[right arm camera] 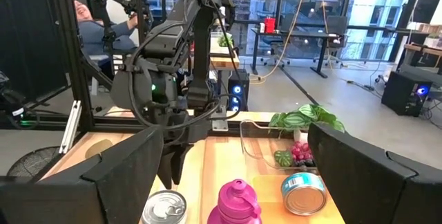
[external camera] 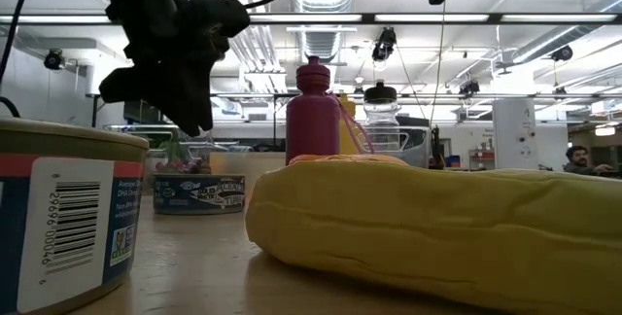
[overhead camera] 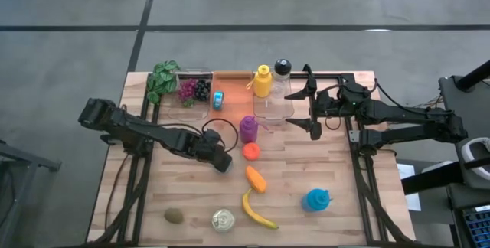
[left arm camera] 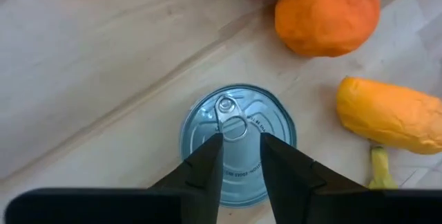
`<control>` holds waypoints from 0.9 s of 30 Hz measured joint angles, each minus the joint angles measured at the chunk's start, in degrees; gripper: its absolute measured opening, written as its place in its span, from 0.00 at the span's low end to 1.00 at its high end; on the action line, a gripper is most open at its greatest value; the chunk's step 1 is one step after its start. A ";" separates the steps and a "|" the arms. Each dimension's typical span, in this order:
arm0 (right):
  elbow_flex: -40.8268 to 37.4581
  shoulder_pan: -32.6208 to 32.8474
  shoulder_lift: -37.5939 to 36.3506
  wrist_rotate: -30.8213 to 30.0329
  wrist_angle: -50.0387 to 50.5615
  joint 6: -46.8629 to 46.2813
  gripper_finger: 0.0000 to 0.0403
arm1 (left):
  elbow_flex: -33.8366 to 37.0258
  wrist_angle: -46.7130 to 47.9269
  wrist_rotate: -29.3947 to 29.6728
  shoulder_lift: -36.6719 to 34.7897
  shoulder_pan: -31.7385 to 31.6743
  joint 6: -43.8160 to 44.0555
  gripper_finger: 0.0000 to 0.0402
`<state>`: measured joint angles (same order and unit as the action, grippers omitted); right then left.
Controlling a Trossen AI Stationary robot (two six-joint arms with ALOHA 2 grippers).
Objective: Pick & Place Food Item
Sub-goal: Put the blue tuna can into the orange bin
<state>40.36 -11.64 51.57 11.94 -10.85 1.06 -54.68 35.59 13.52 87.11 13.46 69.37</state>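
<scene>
**Pick not yet begun: left pincer poised over the tin**

The left pincer point(left arm camera: 240, 141) hangs directly above an upright tin can point(left arm camera: 276, 134), which stands on the bench point(overhead camera: 337, 164) near its middle, just beside a round orange fruit point(left arm camera: 328, 10) and a longer orange-yellow piece point(left arm camera: 394, 113). The fingers are set narrow, with only a slim gap between them, and they hold nothing. The low view shows clear air between the pincer and the tin's lid, so there is no contact yet.

Judging by this, the tin is the likely item to be picked, though the task sentence names no particular food. Nothing appears done with this tin so far: no grasp, no lift, no placing. The gap looks far too small to span the tin's body, so the fingers seem aimed at its ring-pull tab instead.

The right pincer point(overhead camera: 312, 125) waits above the far right part of the bench, its fingers wide apart and empty
</scene>
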 joint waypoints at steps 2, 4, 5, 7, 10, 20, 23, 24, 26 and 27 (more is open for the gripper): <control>0.00 0.00 0.00 0.00 -0.02 0.00 0.89 | 0.47 0.03 0.42 0.04 -0.03 -0.09 0.20; 0.00 0.00 0.00 0.00 -0.02 -0.02 0.89 | 1.03 2.05 0.68 0.11 -0.03 1.11 0.13; 0.00 -0.02 0.00 0.00 -0.04 -0.04 0.89 | 1.31 2.77 0.68 0.11 -0.03 2.21 0.10; 0.00 0.00 0.00 -0.01 -0.04 -0.43 0.89 | 1.87 3.04 0.70 0.11 -0.03 4.33 0.03; 0.00 0.00 0.00 -0.01 -0.04 -0.50 0.89 | 2.59 3.30 0.61 0.11 -0.05 5.92 0.01; 0.00 -0.02 0.00 -0.02 -0.09 -0.66 0.89 | 3.84 1.69 0.43 0.93 -0.16 6.25 0.00; 0.00 0.00 0.00 -0.02 -0.13 -0.89 0.89 | 5.24 -0.18 0.29 0.94 -0.16 7.60 0.00; 0.00 0.00 0.00 -0.02 -0.13 -0.90 0.89 | 5.47 -0.51 0.19 0.94 -0.16 7.60 0.00; 0.00 0.00 0.00 -0.02 -0.13 -0.90 0.89 | 5.78 -1.01 0.13 0.94 -0.16 7.60 0.00; 0.00 0.00 0.00 -0.02 -0.12 -0.90 0.89 | 5.95 -0.90 0.03 0.94 -0.16 7.60 0.00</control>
<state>40.36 -11.64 51.57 11.92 -10.97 0.16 -48.73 34.69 13.54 88.05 13.30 76.97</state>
